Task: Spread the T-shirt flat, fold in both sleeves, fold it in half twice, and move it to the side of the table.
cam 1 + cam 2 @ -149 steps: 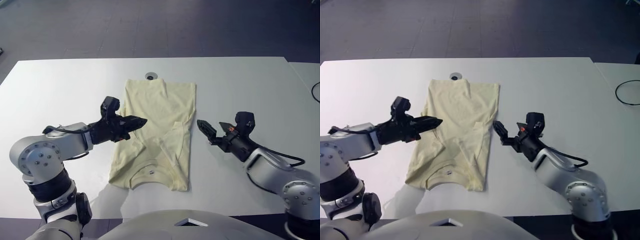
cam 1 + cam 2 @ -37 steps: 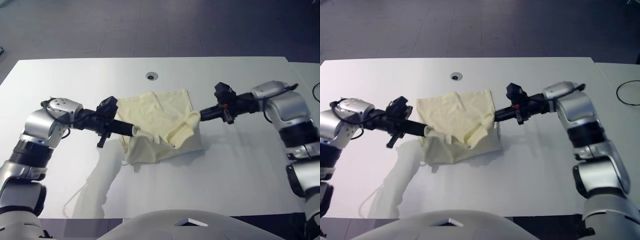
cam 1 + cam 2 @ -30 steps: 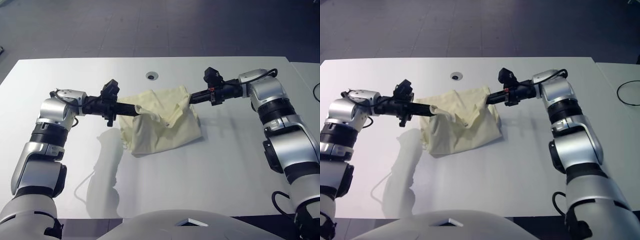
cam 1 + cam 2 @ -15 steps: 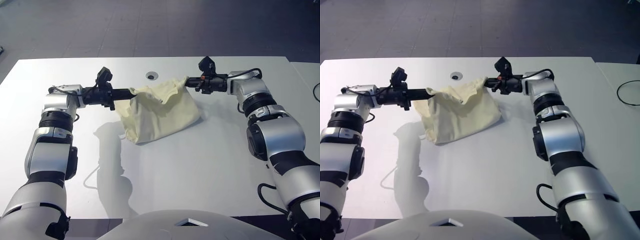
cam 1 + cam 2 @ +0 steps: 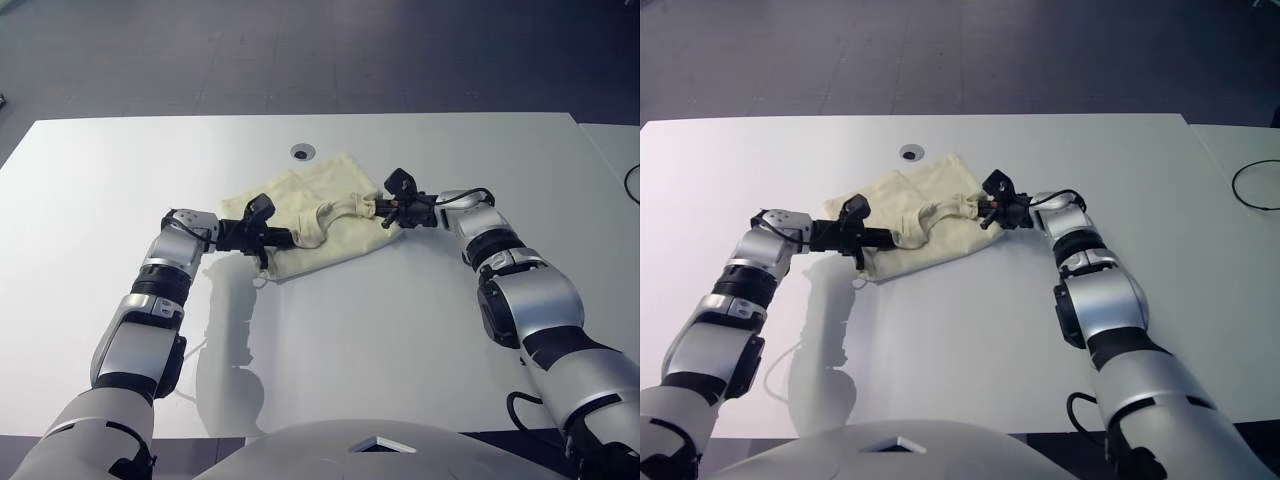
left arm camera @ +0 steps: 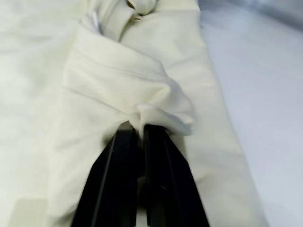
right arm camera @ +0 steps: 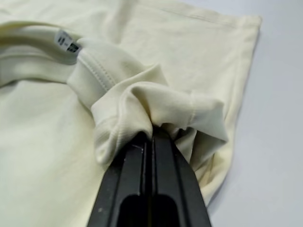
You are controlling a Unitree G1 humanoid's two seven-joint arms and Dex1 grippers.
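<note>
While left gripper and right gripper clamp the T-shirt, one halving appears done; second halving, shifting aside remain.

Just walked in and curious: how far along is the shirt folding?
Done, apparently: sleeves tucked in, as the T-shirt shows none sticking out. In hand: the first half-fold, with the left gripper and right gripper each shut on bunched cloth at the neck end, laid over the other half. Left: letting go, the second fold, moving it to the side of the table.
</note>
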